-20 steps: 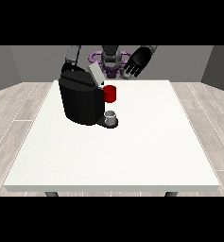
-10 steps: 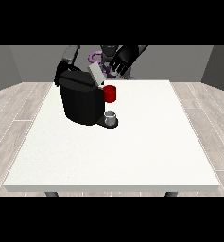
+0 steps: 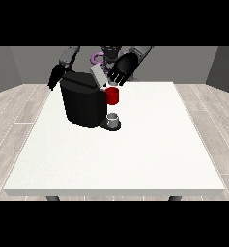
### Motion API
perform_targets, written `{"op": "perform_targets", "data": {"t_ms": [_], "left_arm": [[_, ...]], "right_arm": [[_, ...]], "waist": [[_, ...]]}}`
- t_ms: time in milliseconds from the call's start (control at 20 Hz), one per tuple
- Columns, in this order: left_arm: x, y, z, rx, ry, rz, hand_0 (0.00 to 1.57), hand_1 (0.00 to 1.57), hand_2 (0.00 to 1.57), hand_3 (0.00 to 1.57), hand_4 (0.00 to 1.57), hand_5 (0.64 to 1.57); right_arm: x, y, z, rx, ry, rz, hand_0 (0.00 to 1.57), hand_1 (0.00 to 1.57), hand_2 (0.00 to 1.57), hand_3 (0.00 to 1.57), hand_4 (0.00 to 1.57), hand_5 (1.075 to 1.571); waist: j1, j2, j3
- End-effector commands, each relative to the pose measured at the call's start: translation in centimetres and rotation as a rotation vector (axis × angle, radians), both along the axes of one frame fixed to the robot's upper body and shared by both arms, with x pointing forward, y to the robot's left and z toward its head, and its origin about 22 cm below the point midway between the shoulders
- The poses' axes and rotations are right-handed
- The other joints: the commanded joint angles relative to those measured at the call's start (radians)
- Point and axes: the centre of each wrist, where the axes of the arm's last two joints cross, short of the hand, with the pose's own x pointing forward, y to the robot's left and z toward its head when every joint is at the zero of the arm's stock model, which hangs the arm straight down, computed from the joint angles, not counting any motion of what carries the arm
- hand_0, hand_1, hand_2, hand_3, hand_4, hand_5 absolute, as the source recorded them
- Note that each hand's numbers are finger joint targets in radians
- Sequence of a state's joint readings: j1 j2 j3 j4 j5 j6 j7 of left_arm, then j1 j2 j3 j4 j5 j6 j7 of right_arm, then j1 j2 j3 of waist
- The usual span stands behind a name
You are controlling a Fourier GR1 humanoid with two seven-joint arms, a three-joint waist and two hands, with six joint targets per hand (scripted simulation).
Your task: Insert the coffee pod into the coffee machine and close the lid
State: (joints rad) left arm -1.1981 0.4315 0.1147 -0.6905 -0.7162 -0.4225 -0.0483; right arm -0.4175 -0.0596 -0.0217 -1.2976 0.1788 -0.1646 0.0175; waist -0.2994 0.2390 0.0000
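Front view here, so I'm small at the top and my arms come out over the white table (image 3: pixel 135 159) toward the camera. My hand at the view's right (image 3: pixel 123 69) is up above the front of the black coffee machine (image 3: pixel 83 102), palm turned down and toward the camera, fingers (image 3: pixel 115 79) pointing down and holding the small grey coffee pod. It sits right by the grey lid (image 3: pixel 99 76), which stands tilted up and open; the fingertips are close to the lid's upper edge, but I honestly can't tell if they touch it. My hand at the view's left (image 3: pixel 55 77) hangs down behind the machine's back corner, arm bent at the elbow, and it's just a dark shape from here, so I can't tell what it's doing. The red pod holder (image 3: pixel 113 96) sticks out at the front of the machine, just under my left hand, and a small pale bit shows at its top, the coffee pod (image 3: pixel 113 84). A grey cup (image 3: pixel 113 119) stands on the machine's base plate directly below the red part. No brand, label or writing I can read anywhere on the machine.
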Motion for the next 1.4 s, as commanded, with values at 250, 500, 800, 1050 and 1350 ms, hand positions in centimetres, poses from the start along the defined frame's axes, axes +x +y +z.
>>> {"op": "perform_targets", "data": {"t_ms": [250, 500, 800, 1050, 1350], "left_arm": [[0.1, 0.0, 2.2, 0.008, -0.035, -0.010, 1.25, 1.25, 1.29, 1.24, 0.45, 1.571], [0.5, -1.1, -0.3, 0.006, 0.017, -0.017, 1.21, 1.21, 1.25, 1.22, 0.43, 1.571], [0.5, -1.9, 0.9, 0.017, -0.021, -0.022, 1.17, 1.17, 1.24, 1.20, 0.42, 1.571], [0.2, 0.2, 2.3, -0.011, -0.082, -0.008, 1.23, 1.23, 1.26, 1.20, 0.41, 1.571], [0.4, -2.7, 1.1, 0.026, -0.080, -0.048, 1.22, 1.22, 1.24, 1.20, 0.36, 1.571]], "right_arm": [[1.1, -0.8, 1.8, -0.003, -0.031, -0.024, 0.00, 0.00, 0.00, 0.00, 0.00, 1.571], [0.2, -0.4, 0.0, 0.014, -0.001, -0.023, 0.00, 0.00, 0.00, 0.00, 0.22, 1.571], [1.0, -0.3, 0.8, 0.014, -0.014, -0.028, 0.00, 0.00, 0.00, 0.00, 0.12, 1.571], [0.5, -1.3, 0.2, 0.010, -0.035, -0.025, 0.00, 0.00, 0.00, 0.00, 0.00, 1.571], [1.9, -3.2, 2.0, 0.023, -0.027, -0.057, 0.00, 0.00, 0.00, 0.00, 0.00, 1.571]], "waist": [[0.000, 0.062, 0.0002], [-0.002, 0.035, 0.0002], [0.001, 0.056, 0.0002], [-0.019, 0.087, 0.0002], [0.012, 0.065, 0.0006]]}}
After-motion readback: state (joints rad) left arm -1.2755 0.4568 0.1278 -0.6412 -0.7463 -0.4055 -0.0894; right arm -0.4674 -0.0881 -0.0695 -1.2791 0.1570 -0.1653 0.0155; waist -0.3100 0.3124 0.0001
